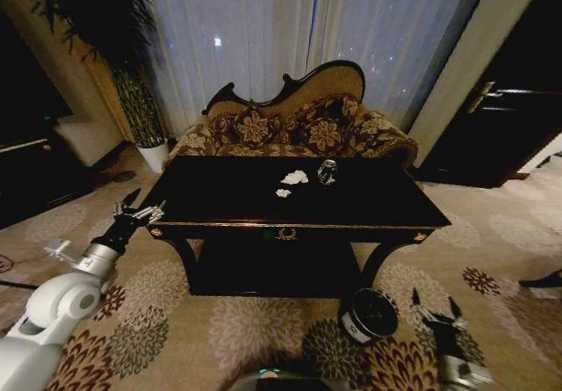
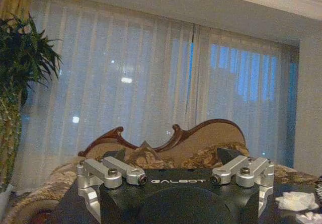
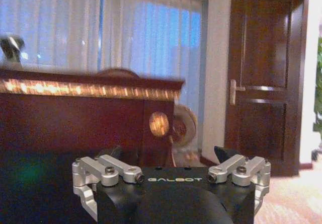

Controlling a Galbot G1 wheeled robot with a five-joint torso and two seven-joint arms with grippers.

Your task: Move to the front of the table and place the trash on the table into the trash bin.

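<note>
A: From the head view: table [image 1: 369, 199] holds paper wads [image 1: 293, 178] and a silvery can [image 1: 327, 172]; bin [image 1: 370, 314] on carpet at its front-right leg.

B: Grippers?

A: Left gripper [image 1: 142, 209] spread at the table's left corner; right gripper [image 1: 435, 311] spread beside the bin.

B: Wrist views?

A: Left wrist: wads [image 2: 297, 201] at the lower right edge. Right wrist: table edge [image 3: 90, 89].

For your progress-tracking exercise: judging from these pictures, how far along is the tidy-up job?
Done: the robot faces the table. In hand: nothing; the left end effector hovers open at the table's left corner, the right end effector open, low beside the trash bin. Left: paper wads and silvery item remain on top.
</note>
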